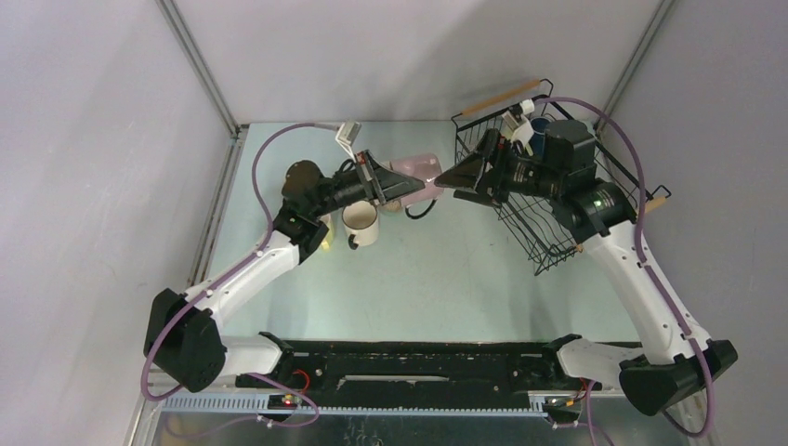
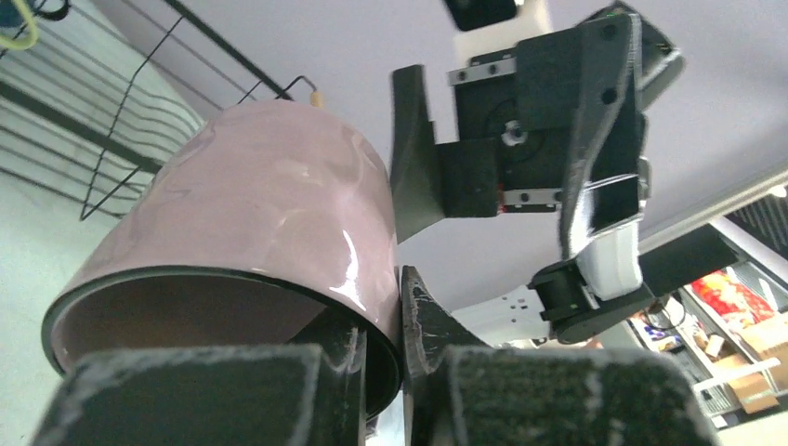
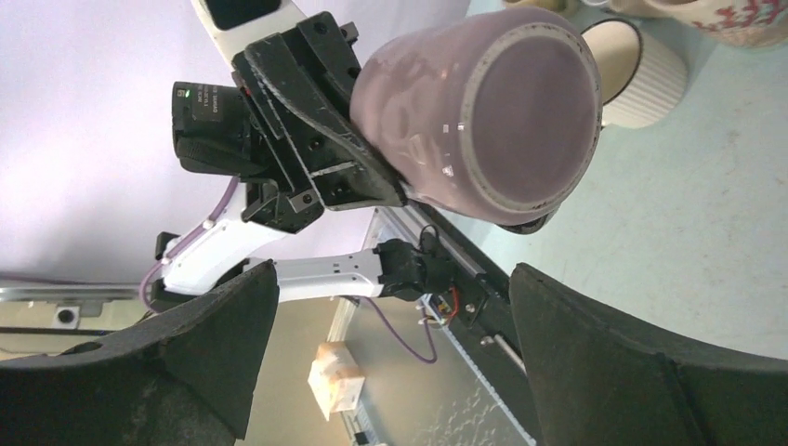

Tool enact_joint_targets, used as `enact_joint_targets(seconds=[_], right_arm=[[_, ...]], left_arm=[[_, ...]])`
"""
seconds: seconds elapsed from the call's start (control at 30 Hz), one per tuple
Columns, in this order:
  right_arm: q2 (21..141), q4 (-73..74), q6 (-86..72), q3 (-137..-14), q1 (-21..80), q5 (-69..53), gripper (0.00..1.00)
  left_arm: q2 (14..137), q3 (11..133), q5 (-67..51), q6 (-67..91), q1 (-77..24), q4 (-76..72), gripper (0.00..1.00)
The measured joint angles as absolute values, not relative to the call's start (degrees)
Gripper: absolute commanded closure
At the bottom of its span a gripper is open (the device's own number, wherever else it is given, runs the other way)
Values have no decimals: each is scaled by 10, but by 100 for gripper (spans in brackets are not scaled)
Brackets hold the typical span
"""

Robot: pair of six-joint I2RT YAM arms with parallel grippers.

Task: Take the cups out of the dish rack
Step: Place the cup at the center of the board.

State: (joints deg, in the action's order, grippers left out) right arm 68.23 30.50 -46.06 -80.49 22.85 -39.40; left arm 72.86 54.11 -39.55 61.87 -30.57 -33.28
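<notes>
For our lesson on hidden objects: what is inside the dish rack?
A dark blue cup and a pale yellow-green cup show at the far end of the rack. The right arm covers the middle, so anything there is hidden.

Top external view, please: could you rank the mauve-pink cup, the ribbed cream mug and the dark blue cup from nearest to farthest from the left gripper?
1. mauve-pink cup: clamped in the left gripper, mid-table.
2. ribbed cream mug: standing on the table, just below and left of that gripper.
3. dark blue cup: inside the dish rack, far right.
</notes>
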Motion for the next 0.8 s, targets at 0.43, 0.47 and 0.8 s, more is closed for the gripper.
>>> enact_joint_targets(seconds=[0.43,0.47,0.8], right_arm=[[620,409,-385,-803,204,-244,0],[616,417,-380,-803,202,-231,0],[569,479,-333,-803,199,-107,0]], left_arm=[[761,609,-294,397,-331,64,100],[770,622,-281,381,-336,92,100],[915,753,-158,279,-387,278,100]])
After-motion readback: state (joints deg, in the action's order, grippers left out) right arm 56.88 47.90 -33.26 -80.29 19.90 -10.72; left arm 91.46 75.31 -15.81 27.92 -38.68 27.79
